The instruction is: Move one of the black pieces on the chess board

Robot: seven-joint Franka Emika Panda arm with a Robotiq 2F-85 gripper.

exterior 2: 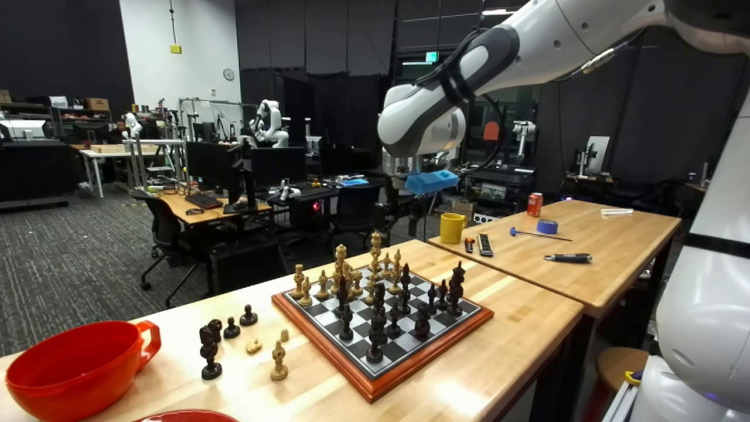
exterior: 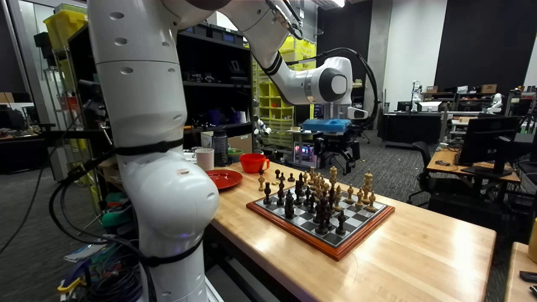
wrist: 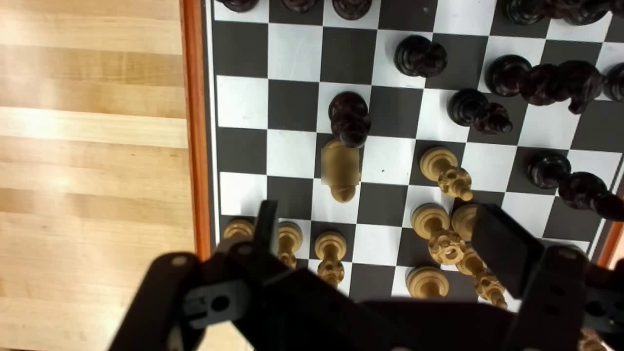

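The chess board [exterior 2: 370,390] lies on a pale wooden table [exterior: 415,256], its planks glossy with reflected light near the reddish-brown rim. Black pieces [exterior 2: 422,325] stand on the squares nearer the base of the white arm [exterior: 147,92], tan-gold pieces [exterior: 367,188] crowd the far side, and a few of both meet in between. The gripper [wrist: 382,234] hangs above the tan side, pointing down, its fingers [wrist: 507,253] spread wide.

Off the board, on the same table, are loose black chessmen [exterior 2: 248,316] and a tan chessman [exterior 2: 279,360], then a red bowl [exterior 2: 70,404] with a handle and a red plate [exterior: 226,179]. Near the plate stand a white cup [exterior: 205,159] and a dark bottle [exterior: 220,144].

A second wooden table [exterior 2: 633,246] stands just beside — it bears a yellow mug [exterior 2: 451,227], a blue tape roll [exterior 2: 547,226], a red can [exterior 2: 534,205] and hand tools [exterior 2: 571,258].

Around this spreads dark carpet [exterior 2: 76,264], with a black chair [exterior 2: 161,220] at a desk [exterior 2: 211,215] of monitors [exterior 2: 278,170]. Black shelves [exterior: 218,84] and a rack of yellow bins [exterior: 285,113] rise in an exterior view; a round clock [exterior 2: 228,74] hangs on a white wall [exterior 2: 176,76] — and more robot arms [exterior 2: 272,120] stand farther back.
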